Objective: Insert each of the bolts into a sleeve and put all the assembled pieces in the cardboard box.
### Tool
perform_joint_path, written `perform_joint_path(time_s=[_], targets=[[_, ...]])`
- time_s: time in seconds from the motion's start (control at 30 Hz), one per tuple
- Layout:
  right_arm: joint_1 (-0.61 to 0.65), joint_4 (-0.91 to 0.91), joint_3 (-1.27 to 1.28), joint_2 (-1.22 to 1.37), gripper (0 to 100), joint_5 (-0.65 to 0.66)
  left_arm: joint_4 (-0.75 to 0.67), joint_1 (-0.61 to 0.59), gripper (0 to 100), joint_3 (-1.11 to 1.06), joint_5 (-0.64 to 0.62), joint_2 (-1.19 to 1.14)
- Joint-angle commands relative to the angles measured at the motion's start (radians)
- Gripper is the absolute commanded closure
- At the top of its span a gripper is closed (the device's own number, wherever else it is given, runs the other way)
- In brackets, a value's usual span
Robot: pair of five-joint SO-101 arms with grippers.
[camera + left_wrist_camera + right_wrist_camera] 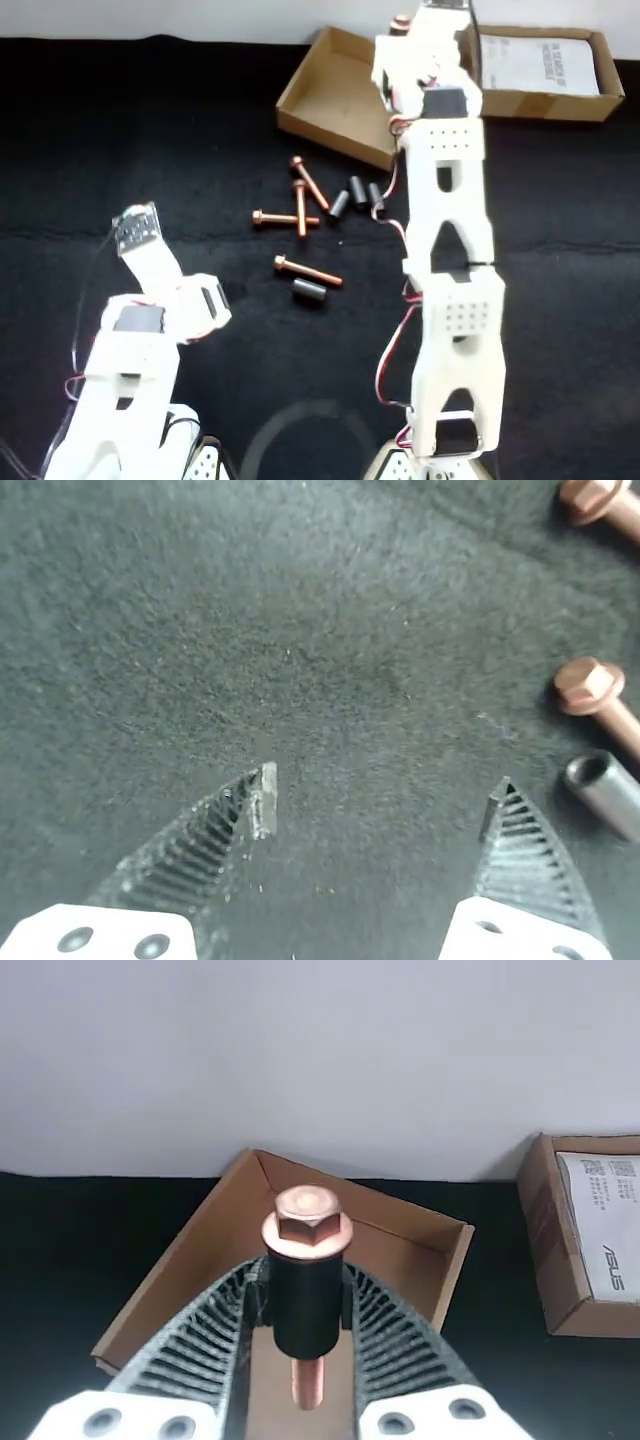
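My right gripper (303,1268) is shut on an assembled piece, a copper bolt (309,1222) standing upright inside a black sleeve (304,1305). It hangs over the open cardboard box (190,1270), at the table's far side (330,100). Several loose copper bolts (308,271) and dark sleeves (309,293) lie on the black cloth mid-table. My left gripper (385,780) is open and holds nothing, low over bare cloth at the near left (135,228). A bolt head (590,685) and a sleeve (605,790) lie just beside one of its fingers.
A second cardboard box (545,65) with a printed sheet inside stands at the back right. The right arm (450,250) stretches over the table's centre-right, its wires hanging beside the sleeves. Black cloth covers the table.
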State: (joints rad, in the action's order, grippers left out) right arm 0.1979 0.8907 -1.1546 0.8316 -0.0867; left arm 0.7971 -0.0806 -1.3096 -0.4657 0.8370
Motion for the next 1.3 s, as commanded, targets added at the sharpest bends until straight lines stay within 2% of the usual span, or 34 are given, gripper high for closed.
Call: perform_joint_path(time_s=[0.0,0.23,0.63,0.8,0.87,1.07,1.27], targets=[[-0.024,-0.084,-0.148,0.073,99.1,0.066,-0.130,-0.007,67,-0.048,-0.002,0.005],[-0.027,-0.105,-0.166,0.183,98.8,0.110,-0.164,-0.007,67,-0.064,-0.002,0.005],[-0.018,0.124,-0.163,0.209,98.7,0.114,-0.167,-0.007,67,-0.062,0.002,0.001],[-0.015,0.061,-0.130,0.208,97.9,0.117,-0.167,-0.007,67,-0.058,0.003,0.001],[-0.013,0.050,-0.130,0.208,92.5,0.117,-0.167,-0.007,67,-0.058,0.003,0.001],[0.013,0.130,-0.136,0.202,66.3,0.115,-0.167,-0.007,67,-0.058,0.003,-0.001],[0.028,0.186,-0.173,0.191,64.5,0.115,-0.167,-0.007,67,-0.056,0.003,-0.001]])
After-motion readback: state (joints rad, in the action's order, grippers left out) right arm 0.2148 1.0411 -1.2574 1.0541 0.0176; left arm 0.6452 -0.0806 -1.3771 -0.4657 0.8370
